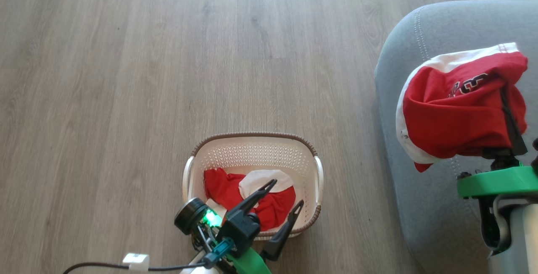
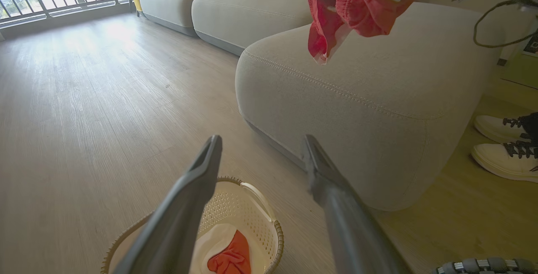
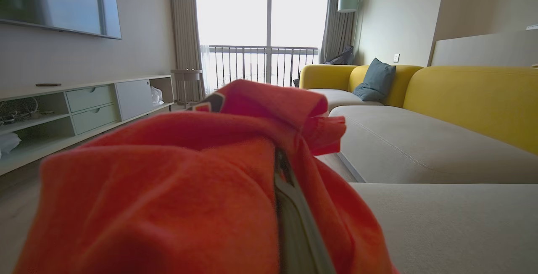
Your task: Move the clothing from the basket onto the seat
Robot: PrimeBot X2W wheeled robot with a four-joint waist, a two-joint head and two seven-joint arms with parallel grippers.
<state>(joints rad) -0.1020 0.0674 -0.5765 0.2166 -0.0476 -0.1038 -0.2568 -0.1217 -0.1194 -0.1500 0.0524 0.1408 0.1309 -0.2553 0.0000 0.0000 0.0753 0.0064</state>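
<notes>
Carrying the bunched bright-red fabric garment (image 1: 458,110) with white bands farther in over the large light-grey upholstered seat (image 1: 403,173) before releasing looks wise, since it hangs above the rounded corner, clamped between the right gripper's (image 1: 509,118) fingers. Its long axis runs across the head view, white band leftward; the left gripper (image 1: 287,193) stands spread above the small cream perforated basket (image 1: 252,134), where another red garment (image 1: 222,190) lies
</notes>
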